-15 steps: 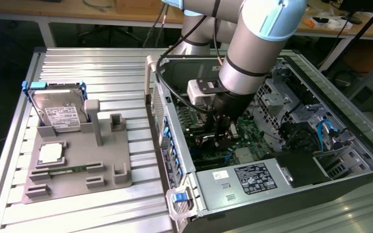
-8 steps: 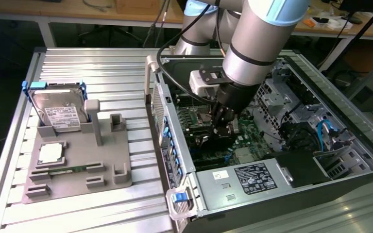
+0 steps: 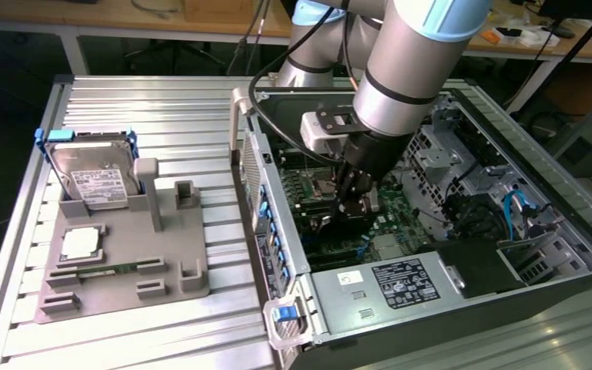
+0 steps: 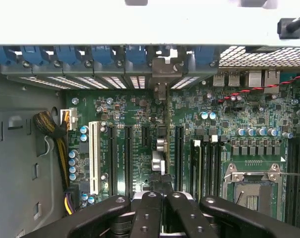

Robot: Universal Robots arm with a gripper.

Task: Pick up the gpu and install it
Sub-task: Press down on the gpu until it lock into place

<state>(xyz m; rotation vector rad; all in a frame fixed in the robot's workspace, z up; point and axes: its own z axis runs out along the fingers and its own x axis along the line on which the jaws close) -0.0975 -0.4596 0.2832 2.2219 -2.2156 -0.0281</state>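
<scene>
Black gripper (image 4: 163,198) links fill the near edge of the wrist view, the two inner fingers (image 4: 149,210) drawn together on the thin edge of the gpu (image 4: 161,148); the jaws are closed, pinching the card between them; seen edge-on, the gpu runs as a narrow strip from the fingertips away across the motherboard (image 4: 239,124) to the case's rear wall, where its metal bracket (image 4: 161,67) meets the row of blue slot clips (image 4: 90,54); the card stands upright over the board, in line with the black expansion slots (image 4: 127,153), a white slot (image 4: 94,156) lying further to one side and the empty processor socket (image 4: 251,186) to the other; whether the card's edge is seated in a slot cannot be told.

In the exterior view the arm (image 3: 399,77) reaches down into the open case (image 3: 543,231), the gripper (image 3: 350,204) low over the green board (image 3: 399,212); the power supply (image 3: 388,289) sits in the case's near corner; to the exterior view's left, well apart from the case, a grey tray (image 3: 183,285) on the table (image 3: 121,100) holds a hard drive (image 3: 95,177) standing upright, a processor (image 3: 78,243) lying flat and a memory stick (image 3: 105,270) in its groove.
</scene>
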